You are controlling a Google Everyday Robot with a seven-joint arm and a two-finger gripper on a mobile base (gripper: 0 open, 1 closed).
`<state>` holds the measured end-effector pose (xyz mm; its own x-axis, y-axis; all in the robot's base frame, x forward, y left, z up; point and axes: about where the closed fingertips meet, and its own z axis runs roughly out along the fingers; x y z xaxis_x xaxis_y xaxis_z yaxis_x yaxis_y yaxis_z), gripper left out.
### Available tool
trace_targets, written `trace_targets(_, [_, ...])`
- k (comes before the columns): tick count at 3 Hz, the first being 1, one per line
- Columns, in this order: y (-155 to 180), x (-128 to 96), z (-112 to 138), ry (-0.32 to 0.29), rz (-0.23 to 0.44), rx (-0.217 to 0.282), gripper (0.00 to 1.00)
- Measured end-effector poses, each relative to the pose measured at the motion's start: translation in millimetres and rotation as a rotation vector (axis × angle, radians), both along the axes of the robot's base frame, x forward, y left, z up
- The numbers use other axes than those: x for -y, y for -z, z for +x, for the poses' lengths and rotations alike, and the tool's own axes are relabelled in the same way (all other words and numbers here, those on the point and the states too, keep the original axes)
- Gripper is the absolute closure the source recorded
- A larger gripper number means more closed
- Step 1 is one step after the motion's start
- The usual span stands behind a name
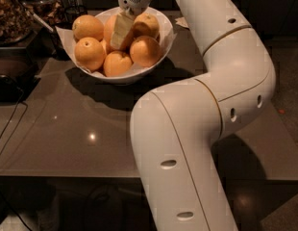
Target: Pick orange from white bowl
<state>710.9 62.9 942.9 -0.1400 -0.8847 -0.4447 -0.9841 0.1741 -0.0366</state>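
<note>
end effector (121,36) down in white bowl (122,77) at orange (109,29); grip state can't tell.

The tool (121,32) reaches down into the wide, glossy white bowl (161,25), among closely packed round oranges (90,53) that leave only narrow gaps around it. The flaring rim and the white paper lining (64,36) ring the pile. The bulky white robot arm (221,81) fills the right side and blocks passage there. At the left, a dark container of brown bits (9,13) and a black cable (9,124) crowd the edge. The glossy grey-brown table (67,129) in front of the bowl offers open room.
</note>
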Motion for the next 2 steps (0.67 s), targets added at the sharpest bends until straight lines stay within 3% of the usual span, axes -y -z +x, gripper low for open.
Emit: trace_targets(2, [1.4,2.6,-1.2,-0.001,0.008,-0.009,0.91])
